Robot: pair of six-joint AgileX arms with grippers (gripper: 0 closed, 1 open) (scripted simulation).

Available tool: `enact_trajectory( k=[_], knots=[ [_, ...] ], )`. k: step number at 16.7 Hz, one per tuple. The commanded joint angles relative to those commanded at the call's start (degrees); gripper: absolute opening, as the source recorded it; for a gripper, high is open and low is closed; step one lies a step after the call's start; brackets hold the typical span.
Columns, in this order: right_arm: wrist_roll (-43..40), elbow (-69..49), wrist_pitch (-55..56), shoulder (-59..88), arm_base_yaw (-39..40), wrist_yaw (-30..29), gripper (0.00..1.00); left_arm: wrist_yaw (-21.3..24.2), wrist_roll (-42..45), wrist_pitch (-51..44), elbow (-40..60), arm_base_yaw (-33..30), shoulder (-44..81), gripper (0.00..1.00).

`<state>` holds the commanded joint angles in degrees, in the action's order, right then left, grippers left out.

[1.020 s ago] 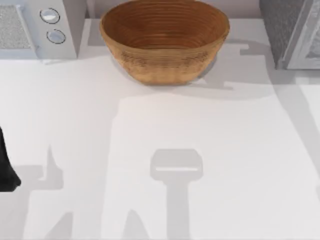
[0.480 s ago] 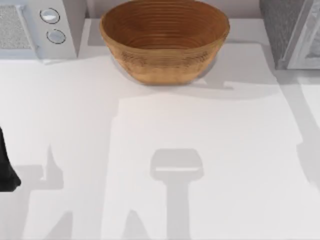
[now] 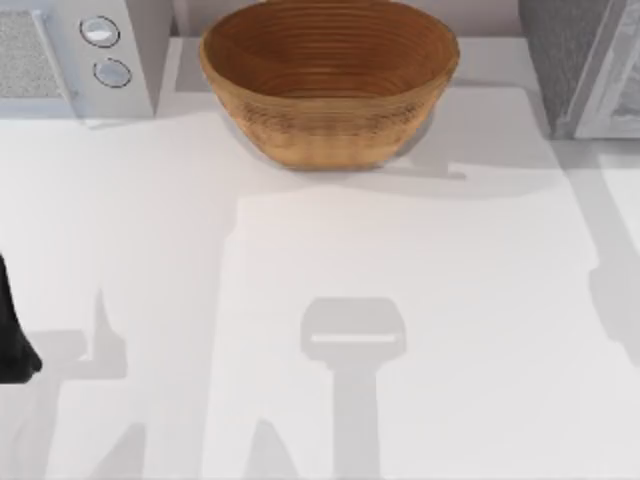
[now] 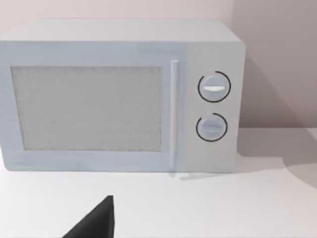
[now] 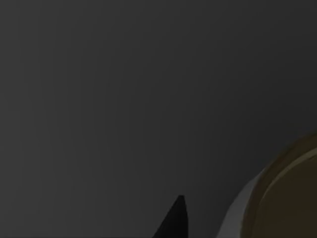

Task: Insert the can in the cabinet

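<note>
Black wedge of my left gripper (image 4: 94, 222) points at the microwave (image 4: 119, 94). Released or clenched: cannot tell. The left arm (image 3: 12, 335) sits parked at the left edge of the table (image 3: 300, 250).

Right wrist view is dark, so I cannot tell the right gripper's state either. A shadow (image 3: 615, 300) falls on the table's right edge below the cabinet (image 3: 560, 60). My read is that the right arm is working on that side.

Can: I cannot tell where it is from these views, or whether anything holds it.

Handling, as judgement only:
- A can is stiff, fairly light, with a smooth round wall that slips and rolls.
- Grip across the body at mid-height, pads square to the wall, not on the rim.
- Firm squeeze is fine, it should not crush easily.
- Keep it upright, since a tilted can could twist in the grip.

Edges and room:
- Cabinet stands at the far right corner, cut off by the top view's right edge.
- Its pale front frame (image 3: 612, 85) is the edge to clear on entry.
- Basket (image 3: 330, 80) sits far centre, between microwave and cabinet, apart from both.
- Its rim is the nearest obstacle on the cabinet's left.
- Middle and near table is open, so there is room to line up from there and go in straight.
</note>
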<state>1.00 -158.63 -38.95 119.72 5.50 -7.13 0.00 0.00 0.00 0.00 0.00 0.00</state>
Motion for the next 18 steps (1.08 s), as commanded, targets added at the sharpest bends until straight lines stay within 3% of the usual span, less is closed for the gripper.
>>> enact_trajectory(
  k=[1,14,18],
  knots=[
    [0.0,0.0,0.0,0.0,0.0,0.0,0.0,0.0,0.0,0.0,0.0,0.0,0.0,1.0],
    [0.0,0.0,0.0,0.0,0.0,0.0,0.98,0.0,0.0,0.0,0.0,0.0,0.0,1.0],
    [0.0,0.0,0.0,0.0,0.0,0.0,1.0,0.0,0.0,0.0,0.0,0.0,0.0,1.0]
  ],
)
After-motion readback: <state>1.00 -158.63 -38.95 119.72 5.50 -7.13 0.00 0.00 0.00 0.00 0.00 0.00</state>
